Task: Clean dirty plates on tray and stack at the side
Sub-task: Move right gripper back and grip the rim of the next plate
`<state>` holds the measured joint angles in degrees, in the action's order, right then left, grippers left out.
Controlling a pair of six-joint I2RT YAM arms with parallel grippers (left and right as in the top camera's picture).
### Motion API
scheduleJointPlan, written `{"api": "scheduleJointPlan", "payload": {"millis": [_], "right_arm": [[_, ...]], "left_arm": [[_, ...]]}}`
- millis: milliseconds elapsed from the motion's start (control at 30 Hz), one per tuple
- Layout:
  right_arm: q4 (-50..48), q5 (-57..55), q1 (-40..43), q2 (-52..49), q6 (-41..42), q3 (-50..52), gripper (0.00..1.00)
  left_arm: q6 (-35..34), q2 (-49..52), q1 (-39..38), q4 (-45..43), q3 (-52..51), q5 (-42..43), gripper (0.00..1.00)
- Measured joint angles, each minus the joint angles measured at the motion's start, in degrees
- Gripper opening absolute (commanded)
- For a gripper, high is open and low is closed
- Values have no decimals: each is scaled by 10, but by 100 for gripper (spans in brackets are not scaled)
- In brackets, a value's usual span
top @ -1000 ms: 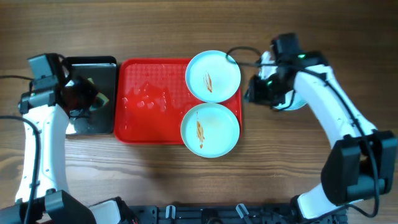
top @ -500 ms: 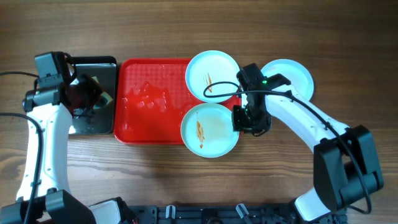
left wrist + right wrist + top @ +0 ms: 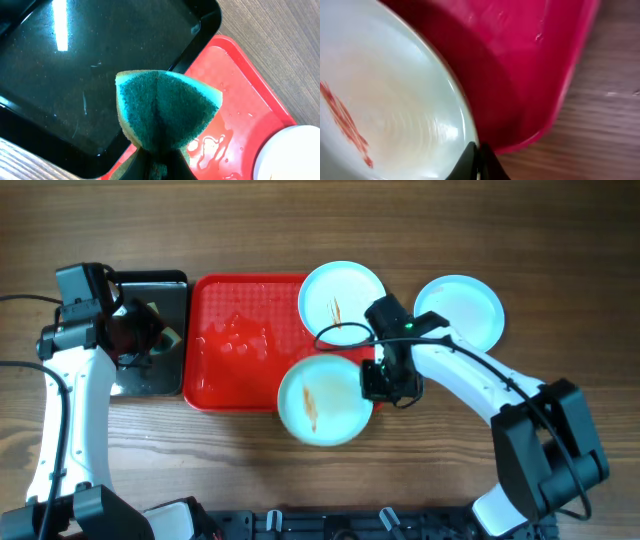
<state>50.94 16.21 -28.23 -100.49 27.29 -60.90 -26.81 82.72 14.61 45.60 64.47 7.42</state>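
Note:
The red tray (image 3: pixel 235 345) lies mid-table, wet at its centre. One smeared plate (image 3: pixel 340 300) rests on its far right corner. My right gripper (image 3: pixel 372 380) is shut on the rim of a second smeared plate (image 3: pixel 320 402) and holds it tilted above the tray's near edge; the right wrist view shows that plate (image 3: pixel 385 110) over the tray (image 3: pixel 520 60). A third plate (image 3: pixel 460 310) lies on the table to the right, without visible smears. My left gripper (image 3: pixel 150 338) is shut on a green sponge (image 3: pixel 165 112) over the black tray (image 3: pixel 100 60), next to the red tray (image 3: pixel 240 125).
The glossy black tray (image 3: pixel 150 335) sits just left of the red tray. The wooden table (image 3: pixel 300 230) extends around everything. A black cable (image 3: pixel 345 330) crosses over the far plate.
My right gripper came from the third plate at the right to the near plate, closed on its rim, and dragged it toward the front-left. The left arm barely moved.

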Motion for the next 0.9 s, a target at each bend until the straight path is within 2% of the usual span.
{"api": "scheduleJointPlan", "payload": {"millis": [133,267,400,467,500,533,600,733,833,900], "right_arm": [[-14,5,-41,-7,40,-58,4],[-123,-4,-67,-7,94,-109,4],[-179,-37,-100,-27,133,-113,5],[-186,-47,-119,-61,145,-115,14],[-176,-48,-123,-72,148,-120,20],[-168,-50,-126,-85,149,-129,22],[-158,-62,-126,-95,145,-149,22],[-56,-108,-124,-106,131,-258,25],[26,-121,-114,-165,103,-362,22],[60,-123,-109,-198,99,-385,22]], "left_arm": [[0,0,0,0,0,0,4],[0,0,0,-1,0,0,4],[0,0,0,-2,0,0,4],[0,0,0,-2,0,0,4],[0,1,0,-2,0,0,4],[0,1,0,-2,0,0,4],[0,2,0,-2,0,0,4],[0,2,-1,0,0,0,4],[0,2,-18,0,0,0,4],[0,2,-31,-1,0,-1,4]]}}
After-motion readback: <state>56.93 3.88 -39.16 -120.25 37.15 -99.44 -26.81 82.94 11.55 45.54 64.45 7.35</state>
